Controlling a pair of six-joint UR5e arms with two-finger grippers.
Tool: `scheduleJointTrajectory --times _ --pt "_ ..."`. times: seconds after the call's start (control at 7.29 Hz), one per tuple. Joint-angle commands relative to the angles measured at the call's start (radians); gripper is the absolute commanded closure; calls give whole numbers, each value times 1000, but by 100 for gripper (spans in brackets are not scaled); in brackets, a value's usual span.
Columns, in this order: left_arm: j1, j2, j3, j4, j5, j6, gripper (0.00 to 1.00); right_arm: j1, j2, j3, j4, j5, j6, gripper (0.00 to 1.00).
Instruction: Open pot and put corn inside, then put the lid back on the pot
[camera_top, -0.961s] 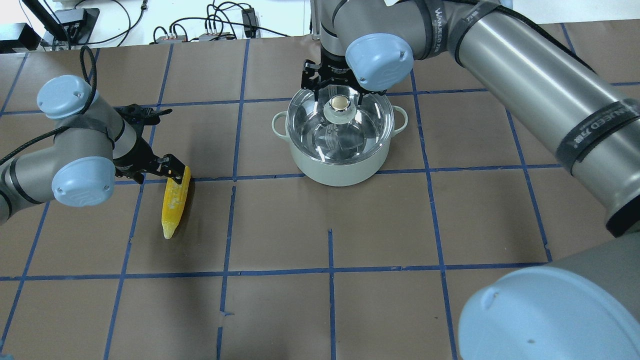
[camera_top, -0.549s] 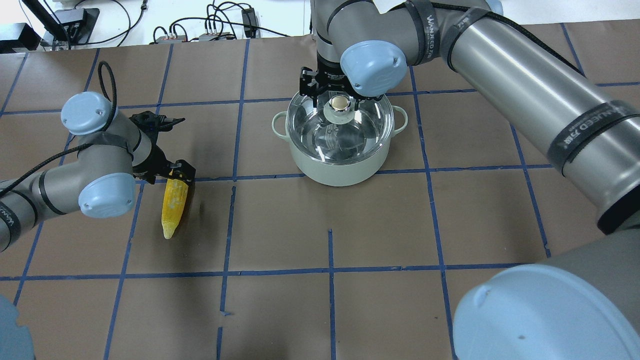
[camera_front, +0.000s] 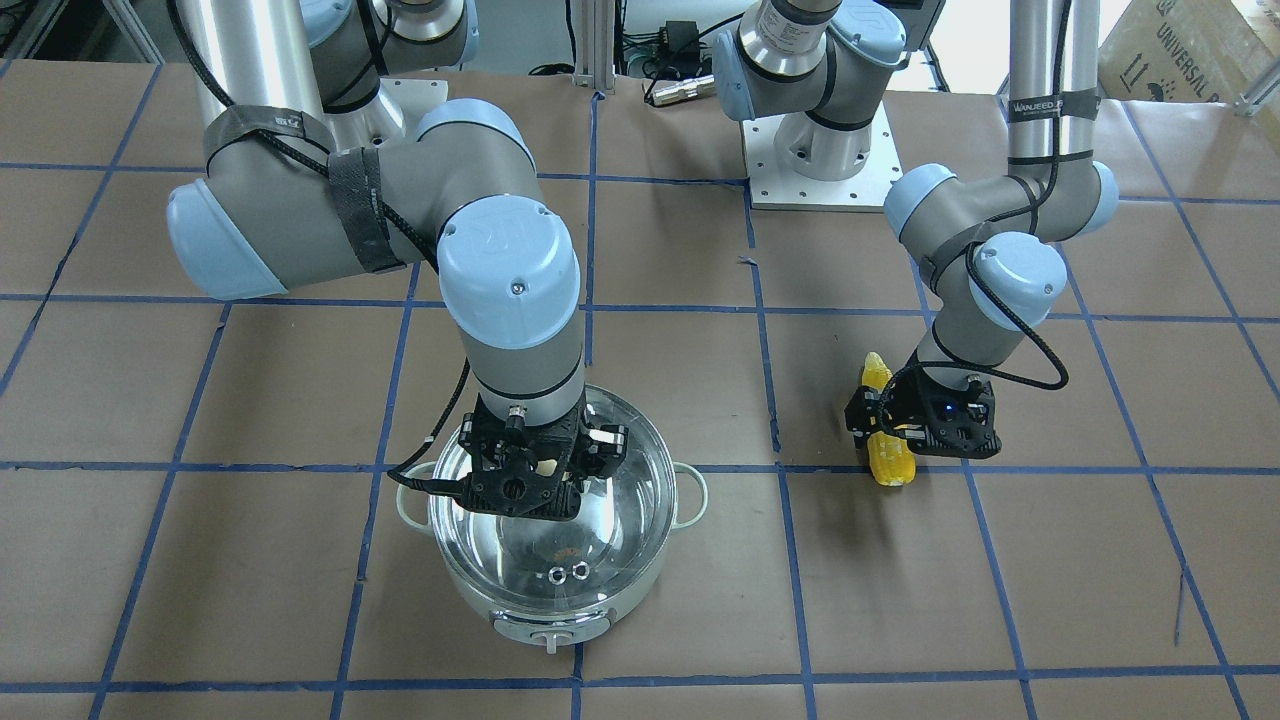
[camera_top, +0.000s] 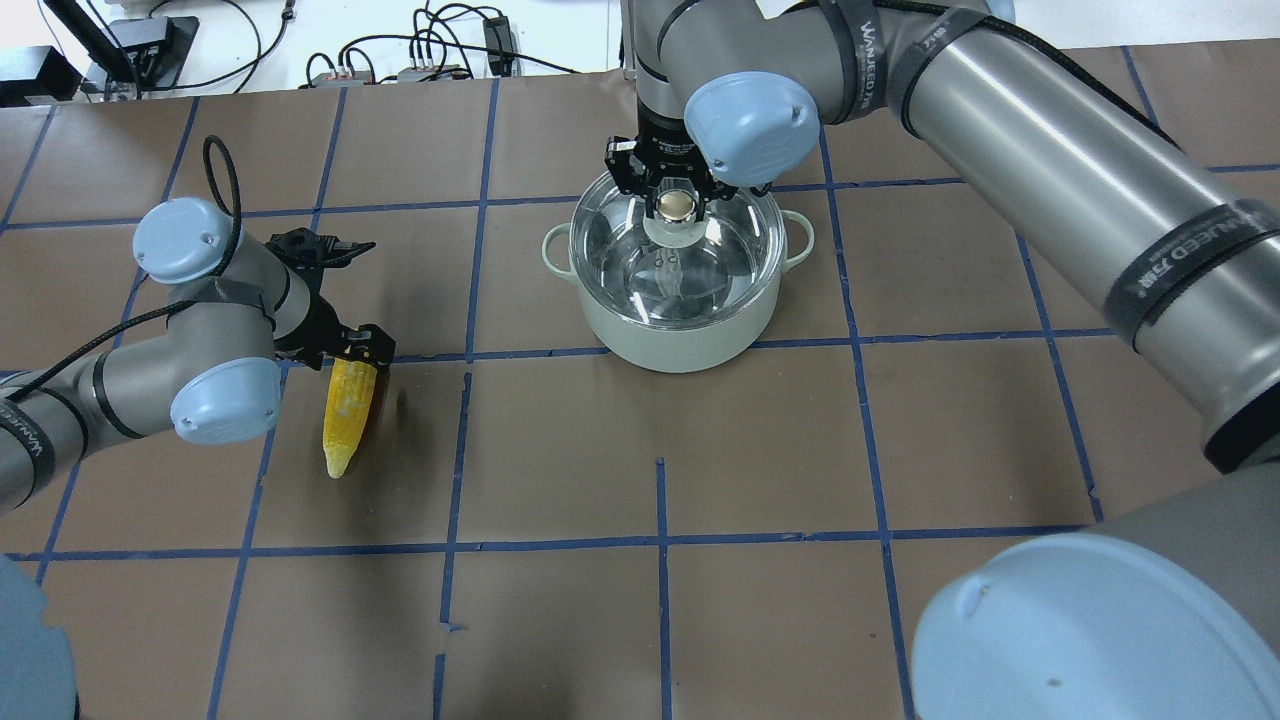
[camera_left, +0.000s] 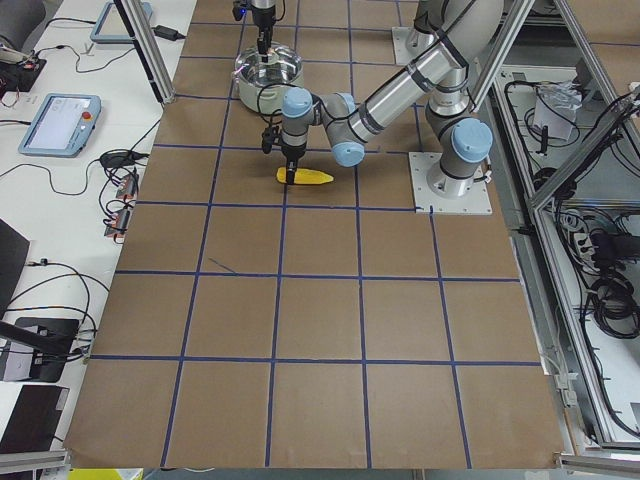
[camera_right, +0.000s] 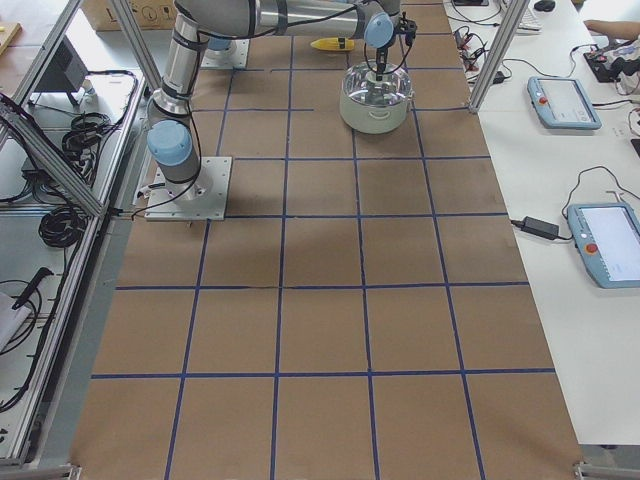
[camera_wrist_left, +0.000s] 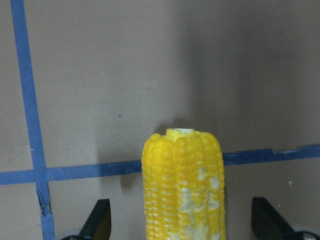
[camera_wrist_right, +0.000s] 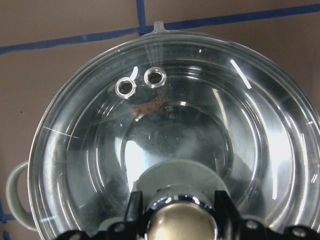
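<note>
The pale pot (camera_top: 680, 340) stands at the table's far middle with the clear glass lid (camera_top: 700, 270) on it; both also show in the front view, pot (camera_front: 560, 600) and lid (camera_front: 610, 520). My right gripper (camera_top: 678, 203) is above the lid's centre, its fingers shut against the pale knob (camera_wrist_right: 182, 220). The yellow corn (camera_top: 348, 415) lies on the table to the pot's left. My left gripper (camera_top: 360, 348) is low over the corn's blunt end (camera_wrist_left: 182, 185), open, with one finger on each side and gaps between.
Brown paper with a blue tape grid (camera_top: 660, 545) covers the table. Cables and boxes (camera_top: 430, 55) lie beyond the far edge. The left arm's base plate (camera_front: 815, 170) is at the robot's side.
My left gripper has moved right, over the corn's blunt end, and now straddles it. My right gripper's fingers have closed in on the lid's knob. Pot, lid and corn have not moved.
</note>
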Motion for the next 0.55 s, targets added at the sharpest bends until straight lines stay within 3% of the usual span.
scheduleJointTrajectory --times 0.0,0.14,0.41 --pt "-1 6 1 0 -7 -17 76 0 -3 -9 26 -1 -3 57" --pt "-3 18 4 0 8 -37 98 0 -7 -17 31 2 -4 61" --pt "-10 49 57 -90 48 -65 99 -13 -35 -94 113 7 -13 62"
